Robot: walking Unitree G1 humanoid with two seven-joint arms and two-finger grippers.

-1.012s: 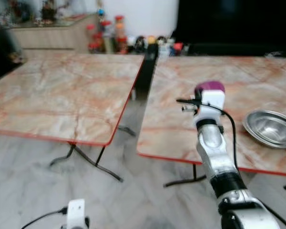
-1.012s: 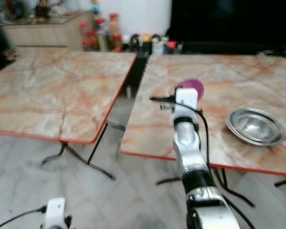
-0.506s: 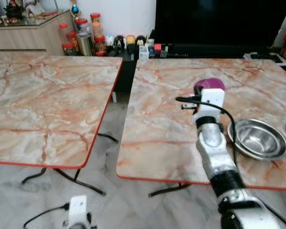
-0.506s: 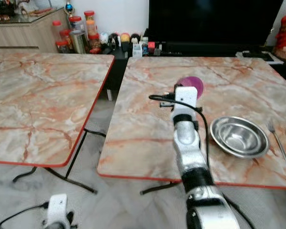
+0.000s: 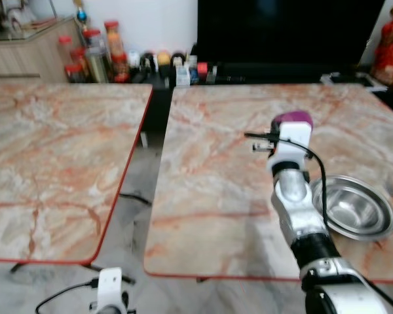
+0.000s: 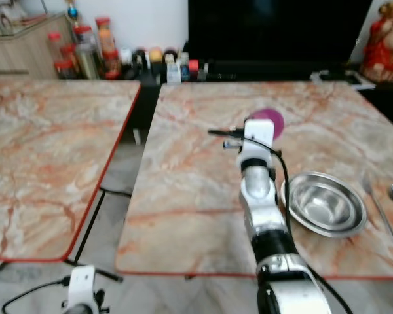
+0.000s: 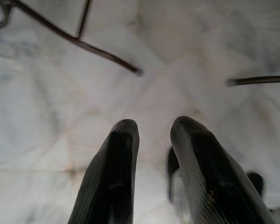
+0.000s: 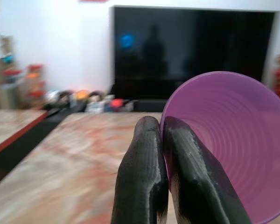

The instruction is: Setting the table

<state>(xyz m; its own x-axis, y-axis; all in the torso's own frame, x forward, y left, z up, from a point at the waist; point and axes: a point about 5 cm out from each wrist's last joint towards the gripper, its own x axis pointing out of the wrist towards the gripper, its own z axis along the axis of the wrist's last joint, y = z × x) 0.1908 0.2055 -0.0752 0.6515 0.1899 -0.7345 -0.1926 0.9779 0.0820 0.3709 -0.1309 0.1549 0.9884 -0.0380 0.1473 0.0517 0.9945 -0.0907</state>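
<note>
Right wrist view: purple cup (image 8: 228, 140) pinched by its rim in right pincer (image 8: 164, 140), carried above the desk (image 6: 196, 170) w/ mouth sideways, prob. for placing near steel bowl (image 6: 324, 203). Left pincer (image 7: 151, 135) hangs idle, fingers apart, over floor.

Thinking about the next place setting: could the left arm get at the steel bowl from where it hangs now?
Probably not. The left gripper hangs low over the floor, while the steel bowl sits on the table's right side, beyond the right gripper holding the purple cup.

Right claw (image 8: 163, 154) clamped; left claw (image 7: 154, 140) seemingly parted
</note>
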